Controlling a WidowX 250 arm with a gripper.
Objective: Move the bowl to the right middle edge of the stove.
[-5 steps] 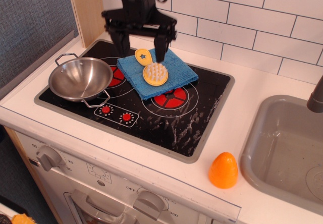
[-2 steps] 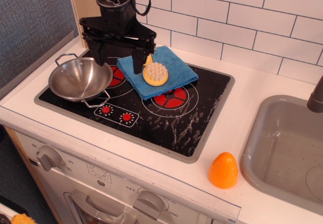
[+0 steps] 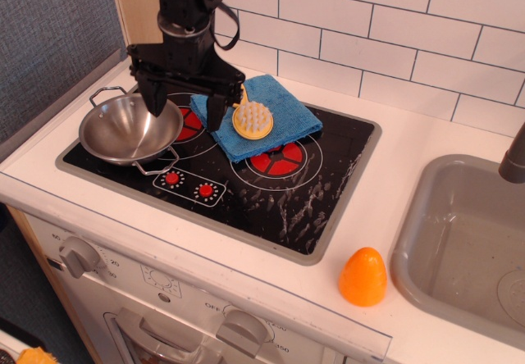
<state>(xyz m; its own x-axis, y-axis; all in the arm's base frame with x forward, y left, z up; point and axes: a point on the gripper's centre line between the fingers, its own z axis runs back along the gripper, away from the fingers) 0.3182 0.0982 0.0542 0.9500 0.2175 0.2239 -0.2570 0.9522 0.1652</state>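
Stainless-steel bowl (image 3: 131, 129) sits on the stove (image 3: 287, 208) at its left end, over the left burner, near the counter's left edge. You have the gripper (image 3: 183, 106) spread wide and holding nothing, one finger above the bowl's far rim, the other over the blue cloth (image 3: 261, 114) beside the yellow brush (image 3: 252, 120). Judgement: bowl is light, rigid, and slick on its polished wall; pinch the rim rather than the thin wire handles, and expect it to slide on the glass. Versus one second ago, your gripper has shifted left from above the cloth and dropped lower toward the bowl; bowl, cloth and brush unmoved.
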